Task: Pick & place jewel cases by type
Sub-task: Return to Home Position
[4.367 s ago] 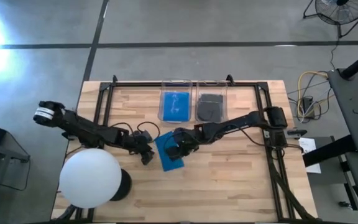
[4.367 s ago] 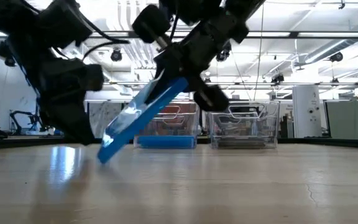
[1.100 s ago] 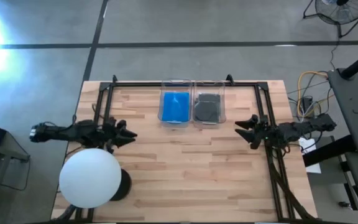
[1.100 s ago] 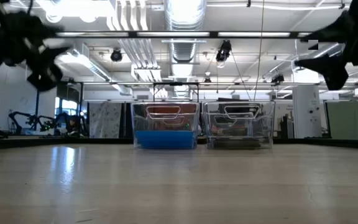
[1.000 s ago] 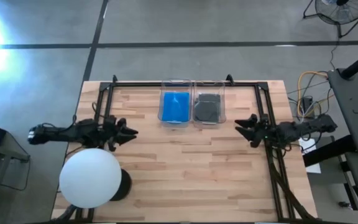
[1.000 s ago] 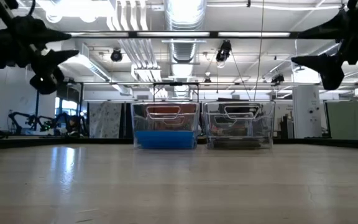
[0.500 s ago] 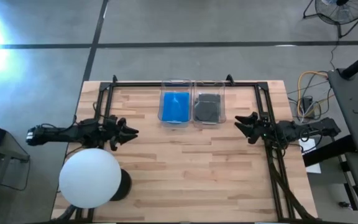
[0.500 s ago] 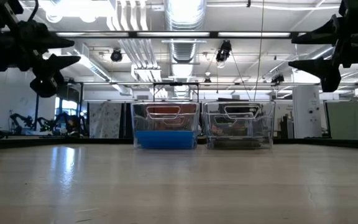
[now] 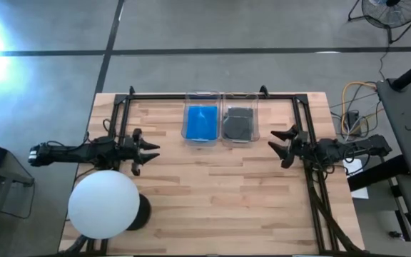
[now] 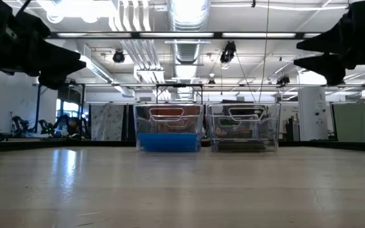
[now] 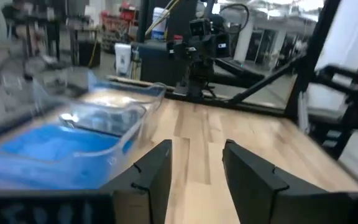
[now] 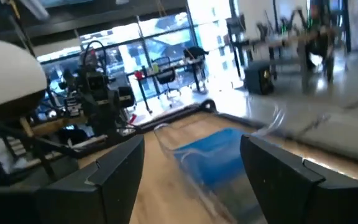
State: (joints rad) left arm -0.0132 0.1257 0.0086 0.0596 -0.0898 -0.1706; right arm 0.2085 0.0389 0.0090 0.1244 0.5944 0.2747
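Blue jewel cases point(image 9: 201, 123) lie flat in the left clear bin point(image 9: 188, 114) at the table's far middle. Dark grey jewel cases point(image 9: 240, 125) lie in the right clear bin point(image 9: 255, 114) beside it. The low view shows the blue stack point(image 10: 168, 140) and the dark stack point(image 10: 244, 145) on the bins' floors. My left gripper point(image 9: 148, 150) hangs open over the table's left part, pointing level toward the right. My right gripper point(image 9: 280, 145) hangs open at the right part, pointing left. Both wrist views show nothing between the fingers point(image 11: 196, 168) point(image 12: 191, 162).
A large white sphere point(image 9: 104, 205) on a dark base stands at the near left corner, close to my left arm. A black metal frame point(image 9: 212, 95) runs along the far edge and down both sides. Bare wood point(image 9: 220, 193) lies between the grippers and the near edge.
Both grippers have rolled about their own pointing lines while moving apart toward the table's left and right sides, above the wood. Their fingers now spread apart in the high view instead of one above the other. The blue case held over the table's middle is now in the left bin; the bins have not moved.
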